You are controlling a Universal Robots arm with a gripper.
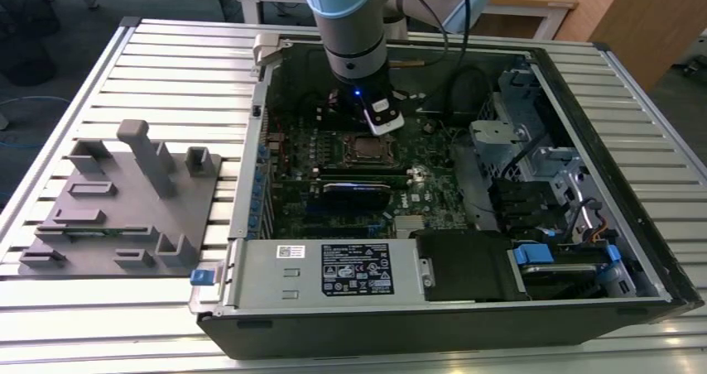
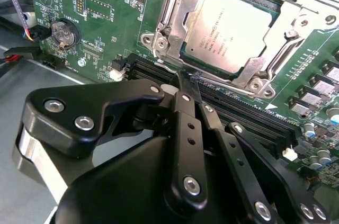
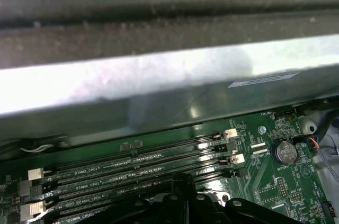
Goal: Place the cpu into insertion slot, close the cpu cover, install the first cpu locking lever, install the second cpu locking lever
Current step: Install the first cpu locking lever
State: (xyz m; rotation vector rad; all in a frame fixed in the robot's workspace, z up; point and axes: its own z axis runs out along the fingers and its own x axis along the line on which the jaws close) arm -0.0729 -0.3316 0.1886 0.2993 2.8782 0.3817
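Note:
The cpu [image 2: 230,28], a flat silver-grey square, lies in the insertion slot [image 1: 365,149] on the green motherboard inside the open computer case. The cpu cover [image 2: 186,12], a silver metal frame, lies flat around the chip, whose top shows through its window. Thin metal lever rods [image 2: 168,7] run along the socket's sides; whether they are latched I cannot tell. My gripper [image 2: 186,81] has its black fingers shut together, empty, with the tips at the socket's edge beside the memory slots. The exterior view shows the gripper [image 1: 382,126] just above the socket.
Long black memory slots [image 3: 137,163] lie beside the socket. A coin battery [image 2: 64,32] sits on the board. The case's metal wall [image 3: 159,81] rises close by. A power supply [image 1: 331,268] and drive cages [image 1: 531,175] fill the case. A grey fixture block [image 1: 122,200] stands at the exterior view's left.

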